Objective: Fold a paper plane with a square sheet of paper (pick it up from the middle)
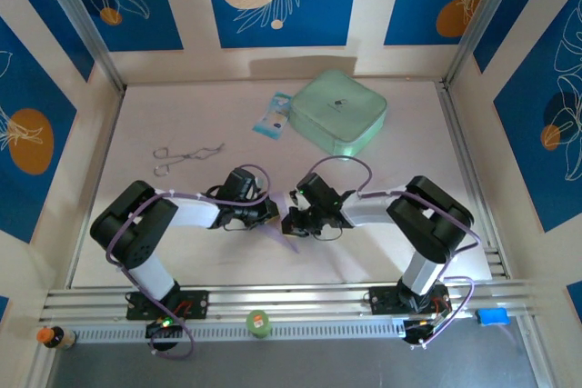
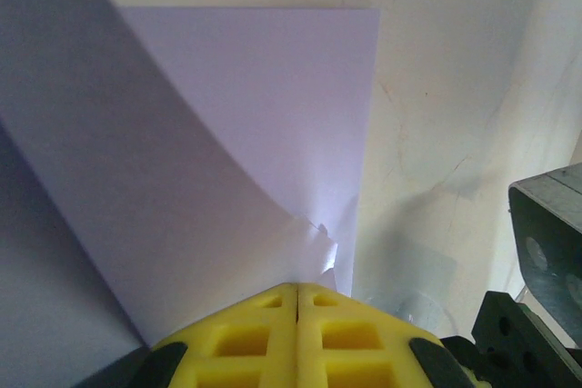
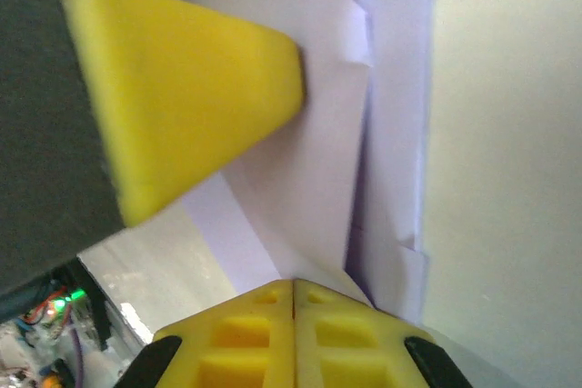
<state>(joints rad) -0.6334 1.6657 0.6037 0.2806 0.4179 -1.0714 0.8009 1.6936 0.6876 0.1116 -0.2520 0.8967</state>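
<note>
The square sheet of paper (image 1: 287, 240) is found near the middle of the table's near edge, between the two arms. The left gripper (image 2: 297, 290) is seen with its jaws clenched on one margin of the sheet, where the paper is puckered at the pinch. The right gripper (image 3: 293, 286) is likewise closed on the paper, its jaws pressed together over what look like overlapping layers. The two grips appear to have been set close together so that the thin paper can be bent along a chosen line rather than left to sag.

In the left wrist view a flap is curled up over a flatter part, which suggests a fold being formed but not yet pressed. No dart shape can be made out. The mint-green case (image 1: 341, 111) and the blue-white packet (image 1: 273, 116) are placed by the far edge, well apart from the work.
</note>
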